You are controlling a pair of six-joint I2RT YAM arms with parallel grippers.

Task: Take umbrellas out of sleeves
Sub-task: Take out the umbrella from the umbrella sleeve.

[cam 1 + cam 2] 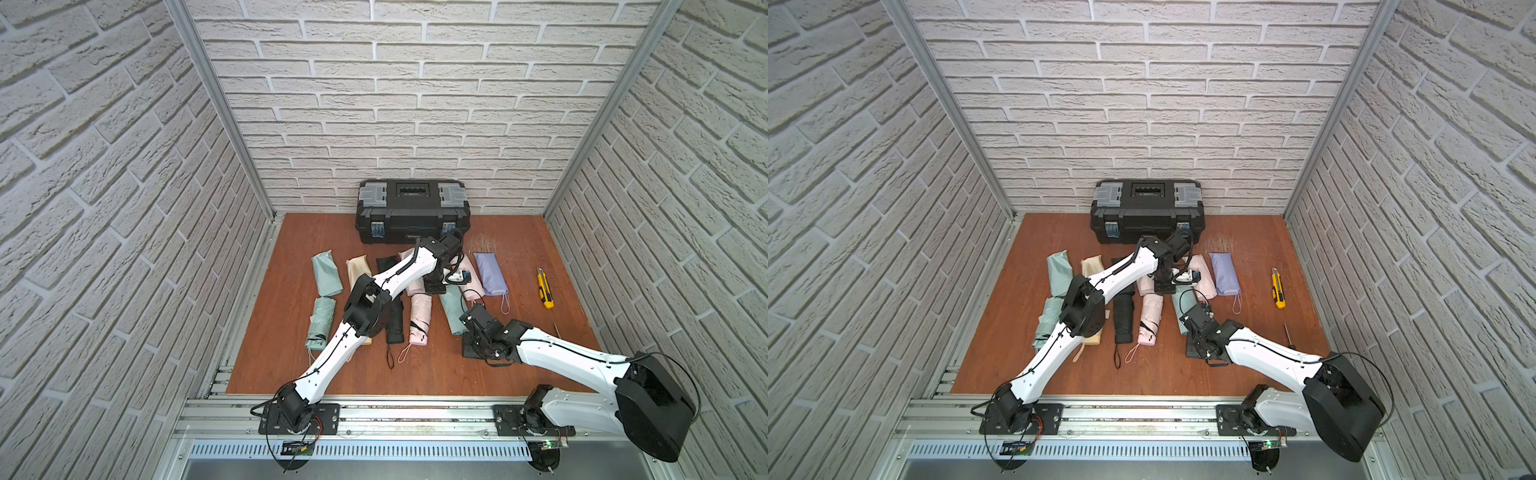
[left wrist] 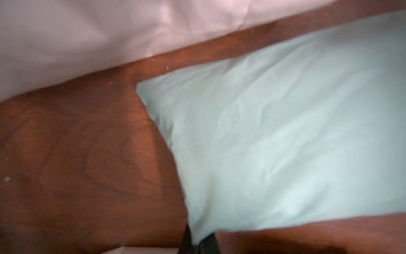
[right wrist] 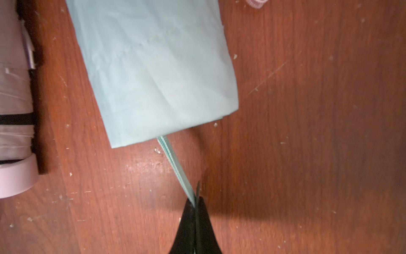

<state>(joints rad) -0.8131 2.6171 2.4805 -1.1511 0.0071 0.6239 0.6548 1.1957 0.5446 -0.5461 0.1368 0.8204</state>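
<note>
So the mint sleeve [image 3: 158, 72] is the one being worked. It lies on the counter [image 1: 519, 374] a little in front of the black toolbox [image 1: 411, 212], angled away from it. The umbrella looks to be inside, not out yet. Only its mint wrist loop [image 3: 175, 162] pokes from the open end, the end farther from the toolbox.

The right fingers [image 3: 186, 228] are clamped tight on that loop, with nothing else between them. At the closed end, nearer the toolbox, the left fingers [image 2: 208, 246] are pinched shut on a corner of the sleeve fabric. Makes sense to me: anchor one end and pull the other, so the umbrella slides out instead of dragging the whole pouch along.

The left arm [image 1: 399, 274] is stretched out long on a diagonal, wrist bent down just in front of the toolbox. The right arm [image 1: 561, 349] sits low, forearm nearly flat over the counter, wrist aimed toward the toolbox.
</note>
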